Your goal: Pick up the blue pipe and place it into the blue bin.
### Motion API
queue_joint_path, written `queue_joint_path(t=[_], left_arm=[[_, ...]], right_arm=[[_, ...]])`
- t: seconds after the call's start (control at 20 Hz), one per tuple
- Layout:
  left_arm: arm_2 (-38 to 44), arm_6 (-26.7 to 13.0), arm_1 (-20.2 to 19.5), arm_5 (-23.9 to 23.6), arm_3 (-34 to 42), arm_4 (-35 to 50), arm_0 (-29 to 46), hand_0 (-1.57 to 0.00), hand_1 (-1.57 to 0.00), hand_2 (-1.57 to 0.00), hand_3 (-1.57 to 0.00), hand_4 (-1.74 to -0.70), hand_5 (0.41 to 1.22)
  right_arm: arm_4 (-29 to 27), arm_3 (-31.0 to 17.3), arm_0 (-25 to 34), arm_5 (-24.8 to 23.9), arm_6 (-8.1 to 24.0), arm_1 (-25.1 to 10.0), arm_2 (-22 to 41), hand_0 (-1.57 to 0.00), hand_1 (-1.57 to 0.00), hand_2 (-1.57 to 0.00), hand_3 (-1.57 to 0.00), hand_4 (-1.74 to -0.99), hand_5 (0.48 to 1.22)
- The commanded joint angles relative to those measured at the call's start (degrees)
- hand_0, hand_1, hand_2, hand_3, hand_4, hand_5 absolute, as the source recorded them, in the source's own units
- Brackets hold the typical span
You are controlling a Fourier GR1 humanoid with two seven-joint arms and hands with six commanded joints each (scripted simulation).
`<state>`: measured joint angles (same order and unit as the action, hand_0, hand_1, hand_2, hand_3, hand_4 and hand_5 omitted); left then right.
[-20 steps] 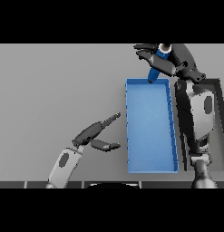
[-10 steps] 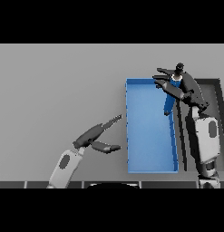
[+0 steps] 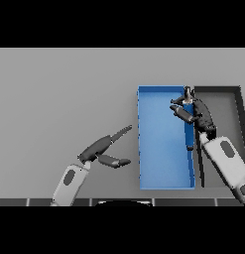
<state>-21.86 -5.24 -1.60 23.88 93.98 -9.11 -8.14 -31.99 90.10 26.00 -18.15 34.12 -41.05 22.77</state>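
Since a second ago the right hand [image 3: 196, 113] has carried the blue pipe [image 3: 189, 130] from beyond the far edge of the blue bin [image 3: 163, 184] down over its right wall, and the pipe has swung from a tilted crosswise pose to lie lengthwise. Now the pipe runs along the inside of the bin's right wall, from near the far right corner toward the middle of that wall; whether it rests on the bin floor or hangs just above it cannot be told. The right hand's fingers curl round the pipe's far end, so it is gripped, not released.

It looks like a slim, straight, stiff rod, blue along its length with a greyish tip at the far end. Judging by its build it should be light and rigid, perhaps smooth enough to roll or slip; a hold near one end, as here, lets it pivot, so mid-length would be steadier.

On the desk left of the bin, the left hand [image 3: 101, 149] rests idle with fingers straight and spread.
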Motion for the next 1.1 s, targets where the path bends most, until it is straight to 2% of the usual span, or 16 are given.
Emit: queue_joint_path(t=[0.0,0.05,0.15,0.2,0.35,0.4,0.5,0.55,0.65,0.8,1.05], left_arm=[[-0.1,0.5,-0.2,0.1,0.1,-0.1,0.2,0.0,0.0,0.0,0.0,-0.88,0.421],[-0.3,0.4,-0.4,0.4,0.2,-0.1,0.4,0.0,0.0,0.0,0.0,-0.88,0.422],[-0.9,-0.6,0.5,-0.2,-0.1,-0.8,0.1,0.0,0.0,0.0,0.0,-0.88,0.425],[-0.4,-1.1,0.7,-0.5,-0.6,-0.8,-1.0,0.0,0.0,0.0,0.0,-0.88,0.427],[-0.9,-0.9,0.7,-0.3,0.3,-0.3,0.5,0.0,0.0,0.0,0.0,-0.88,0.429],[-0.7,-0.9,0.5,-0.1,0.8,0.1,0.7,0.0,0.0,0.0,0.0,-0.88,0.429],[-0.8,-1.2,0.7,-0.3,0.8,0.0,0.5,0.0,0.0,0.0,0.0,-0.89,0.428],[-0.8,-1.6,0.7,-0.5,0.7,-0.2,0.2,0.0,0.0,0.0,0.0,-0.89,0.426],[-0.9,-1.8,0.8,-0.6,0.7,-0.4,0.1,0.0,0.0,0.0,0.0,-0.89,0.427],[-0.8,-1.4,0.5,-0.5,0.8,-0.6,0.1,0.0,0.0,0.0,0.0,-0.89,0.428],[-1.0,-1.4,0.7,-0.8,0.9,-0.8,0.4,0.0,0.0,0.0,0.0,-0.89,0.431]], right_arm=[[-0.9,-0.7,0.8,-1.5,0.2,-1.1,2.0,-1.46,-1.34,-1.34,-0.79,-1.678,1.221],[-2.5,-1.8,2.2,-2.5,0.2,-2.4,4.3,-1.17,-1.07,-1.07,-0.63,-1.592,1.221],[-6.2,-3.6,4.9,-3.8,0.2,-5.4,9.3,-0.75,-0.68,-0.68,-0.4,-1.413,1.221],[-7.0,-3.6,6.0,-2.1,0.1,-6.6,11.6,-0.6,-0.55,-0.55,-0.32,-1.337,1.221],[-7.5,-2.9,9.2,2.3,-0.4,-10.3,18.0,-0.31,-0.28,-0.28,-0.16,-1.175,1.084],[-8.0,-4.2,10.5,4.1,0.6,-11.4,20.4,-0.24,-0.22,-0.22,-0.13,-1.142,1.03],[-10.0,-5.4,11.8,3.8,0.7,-12.8,23.9,-0.16,-0.14,-0.14,-0.08,-1.083,0.934],[-10.6,-5.8,12.3,3.8,0.8,-13.3,25.3,-0.12,-0.11,-0.11,-0.07,-1.078,0.898],[-11.3,-6.3,13.1,3.7,0.8,-13.6,27.2,-0.08,-0.07,-0.07,-0.04,-1.063,0.846],[-12.7,-7.4,17.0,3.4,0.8,-15.1,33.6,-0.04,-0.04,-0.04,-0.02,-1.046,0.759],[-14.1,-7.5,19.2,3.1,0.8,-15.9,36.6,-0.01,-0.01,-0.01,-0.01,-1.022,0.672]])
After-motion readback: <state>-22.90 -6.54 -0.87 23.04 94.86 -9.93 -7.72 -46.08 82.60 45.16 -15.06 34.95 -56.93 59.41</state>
